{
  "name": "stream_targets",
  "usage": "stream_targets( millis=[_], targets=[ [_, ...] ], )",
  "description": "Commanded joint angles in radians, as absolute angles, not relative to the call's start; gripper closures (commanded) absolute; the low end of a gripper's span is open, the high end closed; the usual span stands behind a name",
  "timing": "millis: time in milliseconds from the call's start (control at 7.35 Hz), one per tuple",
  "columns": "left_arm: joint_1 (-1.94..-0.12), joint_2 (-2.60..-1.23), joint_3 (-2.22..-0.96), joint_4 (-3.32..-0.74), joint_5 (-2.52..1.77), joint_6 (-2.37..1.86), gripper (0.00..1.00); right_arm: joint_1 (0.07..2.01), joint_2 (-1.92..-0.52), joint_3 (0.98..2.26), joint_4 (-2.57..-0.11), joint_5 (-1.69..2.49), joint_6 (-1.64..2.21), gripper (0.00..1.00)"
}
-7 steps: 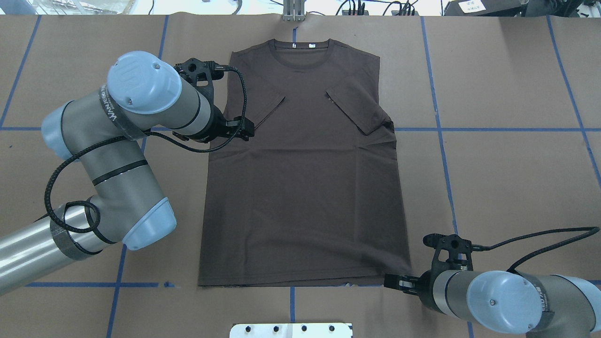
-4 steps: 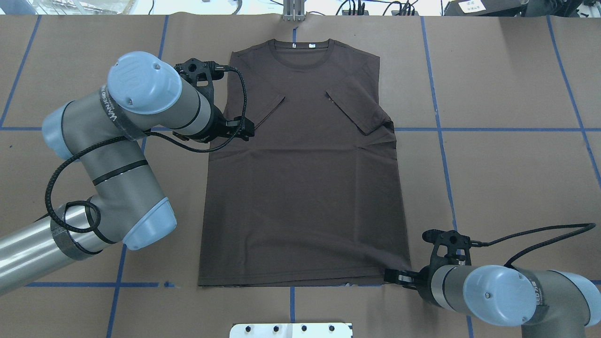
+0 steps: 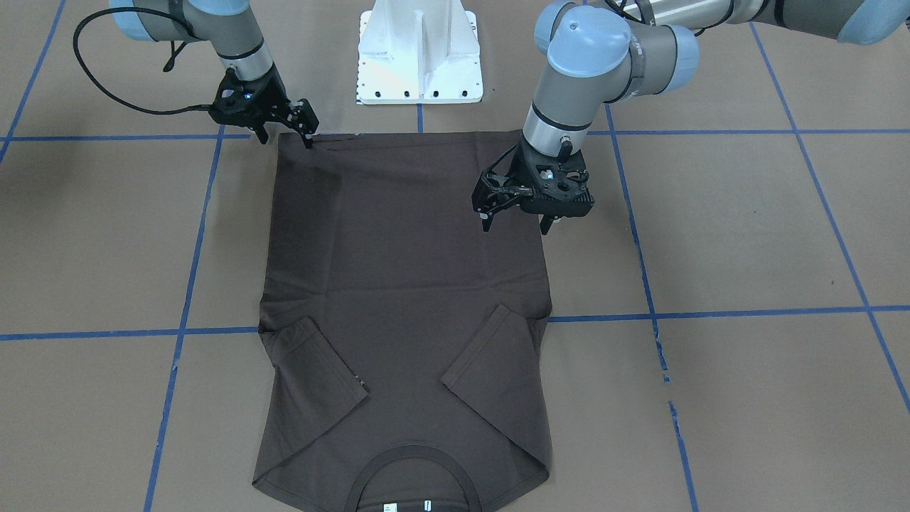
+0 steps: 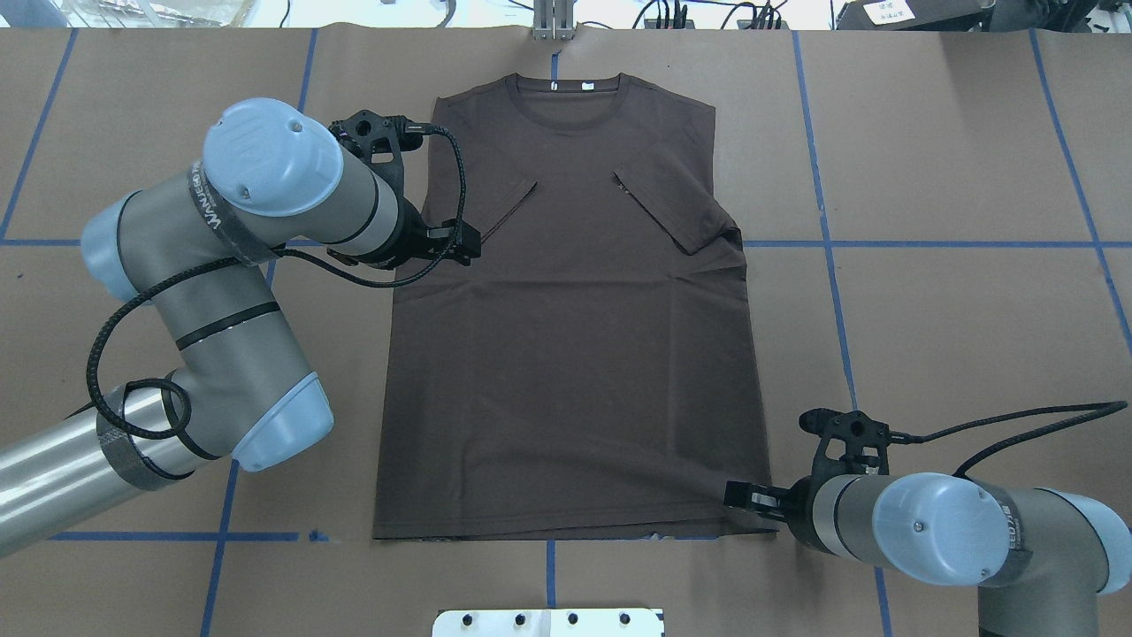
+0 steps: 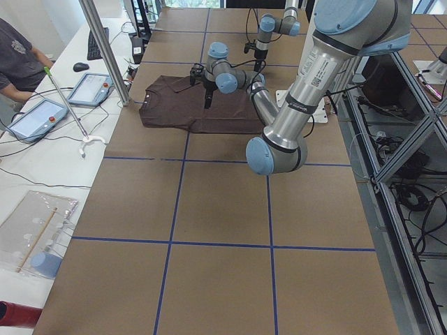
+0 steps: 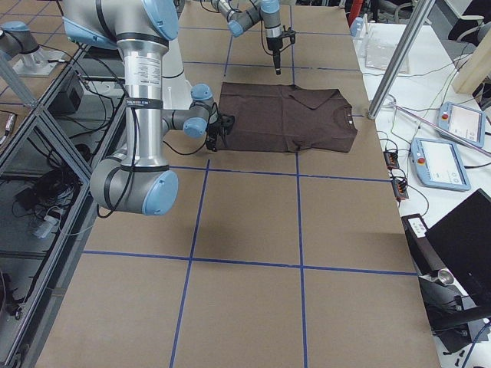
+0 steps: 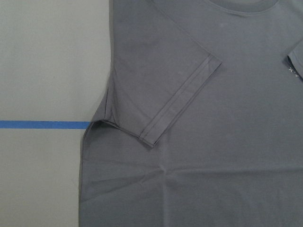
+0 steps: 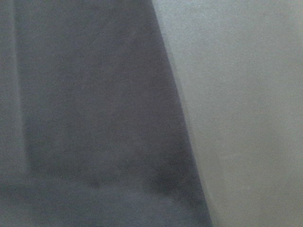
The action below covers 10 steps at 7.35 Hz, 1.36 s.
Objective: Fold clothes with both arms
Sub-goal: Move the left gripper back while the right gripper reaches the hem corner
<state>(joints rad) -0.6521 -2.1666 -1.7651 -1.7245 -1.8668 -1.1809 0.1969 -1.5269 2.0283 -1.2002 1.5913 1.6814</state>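
Moved: the right gripper (image 4: 739,498) has crept a short way up the table from the hem line, onto the near right corner of the T-shirt (image 4: 575,354); the left arm (image 4: 265,203) has barely shifted, and the cloth lies as before.
T-shirt: dark brown, spread flat in the middle of the brown paper-covered table (image 4: 973,133), ribbed collar (image 4: 570,88) at the far edge, hem toward the robot's white pedestal base (image 3: 419,50).
Sleeves: both short sleeves are folded inward onto the chest; the left wrist view shows the left sleeve (image 7: 165,85) lying diagonally over the body, its stitched cuff uppermost, with a blue tape line (image 7: 42,125) running up to the armpit crease.
Labels: two small white neck labels (image 4: 570,86) sit inside the collar.
Left gripper: the left gripper (image 3: 517,226) hangs above the shirt's left side edge near the sleeve fold, jaws spread wide, holding nothing.
Right gripper: low at the hem corner, jaws apparently apart to either side of that corner, one fingertip (image 3: 308,141) touching the cloth; a grip on the fabric cannot be made out.
Right wrist view: blurred and very close, only the shirt's edge against the table.
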Motion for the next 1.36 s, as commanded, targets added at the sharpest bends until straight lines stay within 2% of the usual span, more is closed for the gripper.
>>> stream_targets(
  millis=[0, 952, 1089, 1225],
  targets=[
    [-0.652, -2.166, -1.764, -1.727, -1.867, -1.181, 0.00, 0.201, -1.483, 1.993, -1.204, 1.600, 1.686, 0.00],
    [-0.650, -2.175, -1.767, -1.729, -1.868, -1.186, 0.00, 0.229, -1.540, 2.016, -1.212, 1.641, 1.687, 0.00],
    [-0.652, -2.177, -1.767, -1.729, -1.867, -1.186, 0.00, 0.227, -1.540, 2.016, -1.212, 1.643, 1.689, 0.08],
    [-0.652, -2.177, -1.767, -1.729, -1.867, -1.186, 0.00, 0.227, -1.539, 2.019, -1.212, 1.652, 1.689, 0.20]
  ],
)
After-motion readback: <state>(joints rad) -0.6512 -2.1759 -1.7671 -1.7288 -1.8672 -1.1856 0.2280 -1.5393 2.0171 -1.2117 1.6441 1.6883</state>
